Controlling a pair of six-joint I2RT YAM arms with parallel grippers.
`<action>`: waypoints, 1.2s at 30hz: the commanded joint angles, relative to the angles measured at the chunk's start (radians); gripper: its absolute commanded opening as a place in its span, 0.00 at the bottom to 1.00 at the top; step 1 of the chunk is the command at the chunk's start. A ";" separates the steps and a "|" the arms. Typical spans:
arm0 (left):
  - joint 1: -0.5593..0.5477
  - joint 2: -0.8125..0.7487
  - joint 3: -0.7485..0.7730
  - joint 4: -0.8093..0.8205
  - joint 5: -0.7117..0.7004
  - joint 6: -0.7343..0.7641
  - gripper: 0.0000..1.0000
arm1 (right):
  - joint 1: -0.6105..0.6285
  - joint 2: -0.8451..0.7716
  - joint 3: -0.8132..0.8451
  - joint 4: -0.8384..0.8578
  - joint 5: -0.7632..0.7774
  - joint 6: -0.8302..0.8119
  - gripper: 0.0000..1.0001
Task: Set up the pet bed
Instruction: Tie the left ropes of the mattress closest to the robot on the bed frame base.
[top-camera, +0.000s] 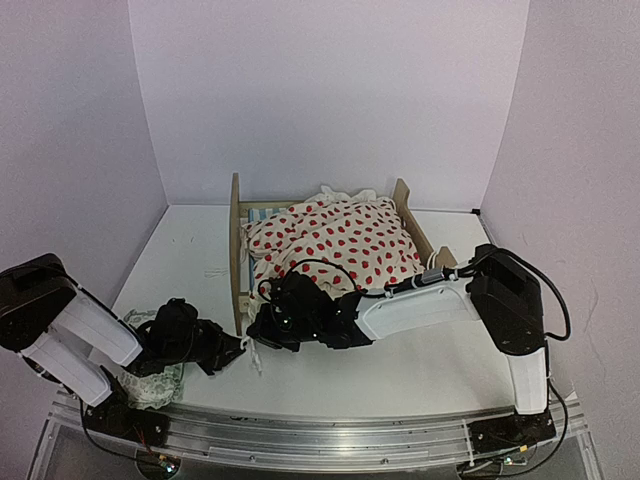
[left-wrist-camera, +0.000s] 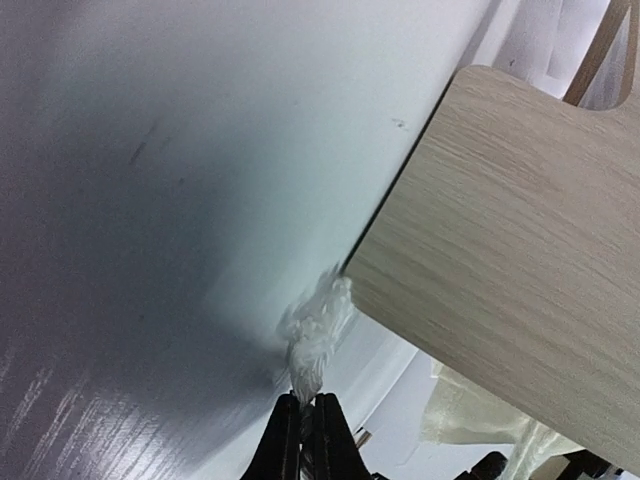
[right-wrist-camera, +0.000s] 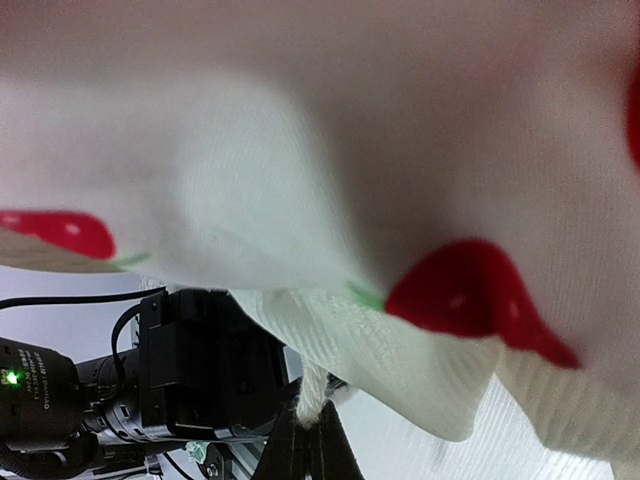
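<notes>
From above, the pet bed (top-camera: 236, 240) stands mid-table under a red-dotted blanket (top-camera: 340, 245). The left gripper (top-camera: 238, 350) and right gripper (top-camera: 262, 325) meet at its near-left corner.
Left wrist: closed fingers (left-wrist-camera: 286, 440) pinch a white tuft (left-wrist-camera: 318, 325) beside the plywood.
Right wrist: closed fingers (right-wrist-camera: 285, 452) hold a thin white cord.

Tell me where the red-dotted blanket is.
In the top view, the blanket lies heaped on the pet bed mid-table, its near edge beside the right pincer.
</notes>
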 joint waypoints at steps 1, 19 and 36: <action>-0.003 -0.058 0.017 -0.116 -0.001 0.003 0.00 | 0.013 -0.037 -0.017 -0.031 -0.045 0.016 0.00; -0.003 -0.304 0.232 -0.474 -0.061 0.472 0.00 | 0.020 0.004 -0.045 -0.043 -0.138 -0.021 0.00; -0.003 -0.152 0.429 -0.600 0.088 0.728 0.00 | 0.021 0.019 -0.028 -0.023 -0.167 -0.055 0.00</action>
